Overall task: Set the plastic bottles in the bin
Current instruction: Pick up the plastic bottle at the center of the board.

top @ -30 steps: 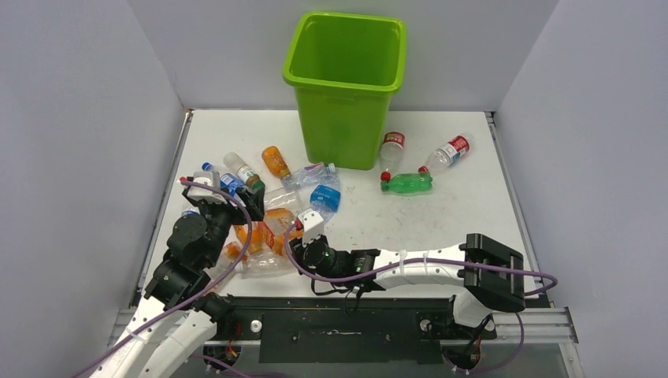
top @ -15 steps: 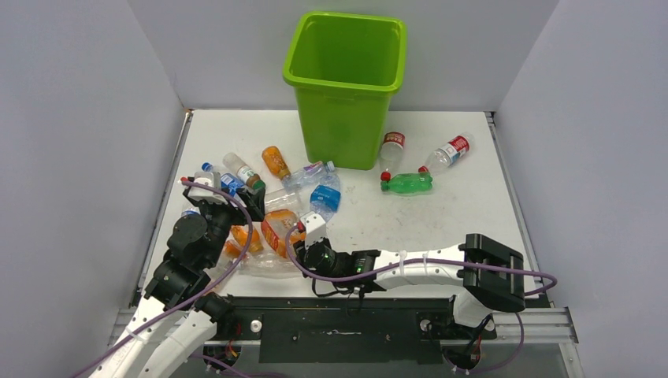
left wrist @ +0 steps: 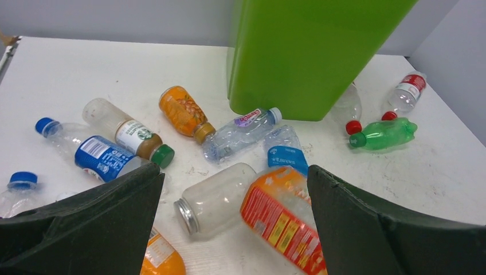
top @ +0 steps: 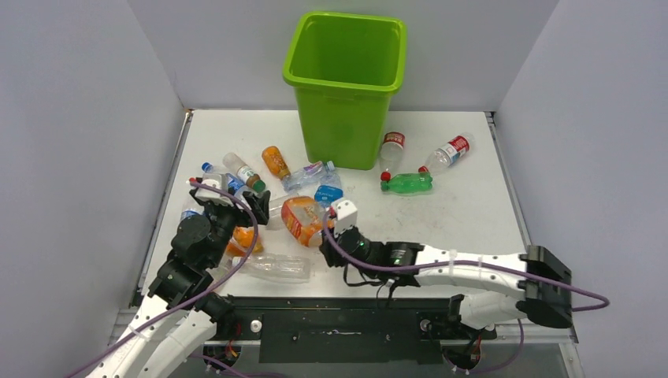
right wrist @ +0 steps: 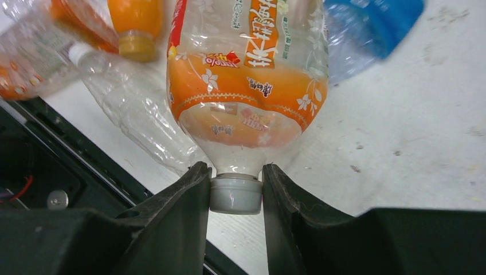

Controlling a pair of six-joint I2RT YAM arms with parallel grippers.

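My right pincer [right wrist: 235, 186]: closed on the grey cap [right wrist: 235, 195] of the orange-labelled bottle [right wrist: 246, 86], one jaw on each side; the body points away from my wrist

Held bottle's place: at the near middle of the table [top: 473, 228], at the right edge of the heap, well apart from the bin [top: 340, 126]

My left pincer [left wrist: 234, 172]: jaws spread wide with nothing between them, hanging over the heap at the table's left

Bin: upright at the far middle of the table, mouth open

Done so far: from above I see no bottle inside the bin, though its near wall hides part of the floor, so I cannot rule one out

Left, the heap: the blue-labelled bottle [left wrist: 100, 157], the green-capped bottle [left wrist: 132, 137], the small orange bottle [left wrist: 183, 112], the clear capless bottle [left wrist: 215, 197], the crushed clear bottle [top: 276, 268] near my bases, and several more lying among them

Left, right of the bin: the green bottle [top: 410, 183] and two red-labelled bottles [top: 391, 146] [top: 449, 151], lying on their sides

Step in hand: I judge this the carry of one bottle, gripped but not yet over the rim

Progress: near the start, by my reading; almost every bottle lies outside the bin
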